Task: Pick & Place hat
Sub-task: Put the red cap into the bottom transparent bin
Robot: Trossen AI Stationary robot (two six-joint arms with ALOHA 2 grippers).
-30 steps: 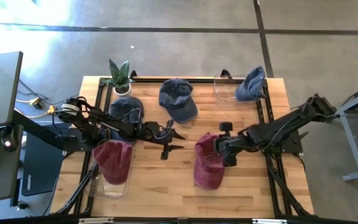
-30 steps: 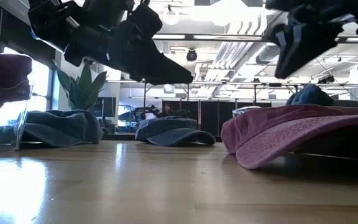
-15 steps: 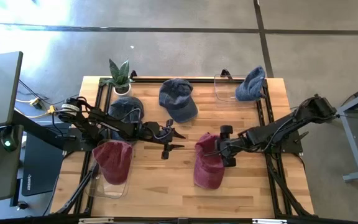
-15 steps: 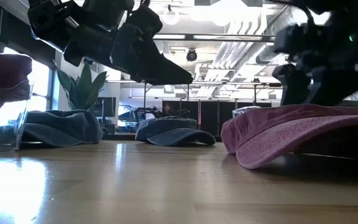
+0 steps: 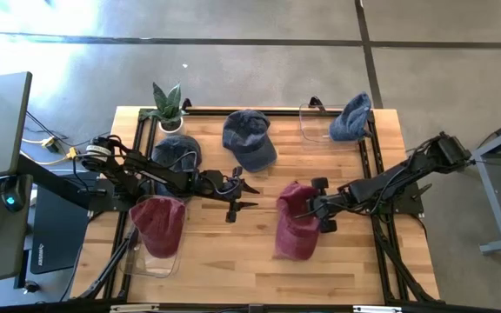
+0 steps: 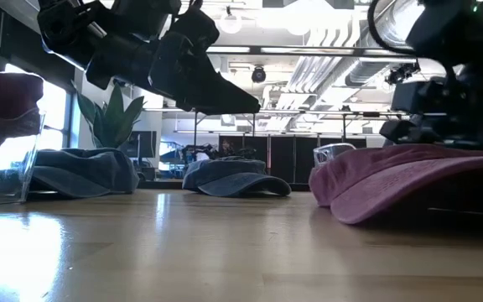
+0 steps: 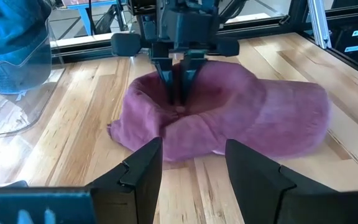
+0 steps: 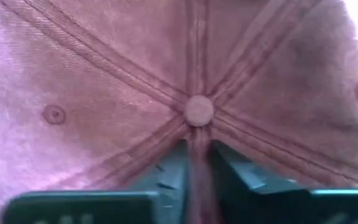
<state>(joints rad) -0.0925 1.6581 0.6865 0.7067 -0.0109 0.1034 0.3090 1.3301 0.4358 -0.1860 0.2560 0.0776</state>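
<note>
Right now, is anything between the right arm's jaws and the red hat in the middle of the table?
No. The right gripper is already pinching a fold of the red hat just below its top button; nothing sits between them.

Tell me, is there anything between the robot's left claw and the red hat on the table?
No. In the left wrist view, only bare wooden table lies between the left gripper and the red hat. The right gripper pinches the hat.
</note>
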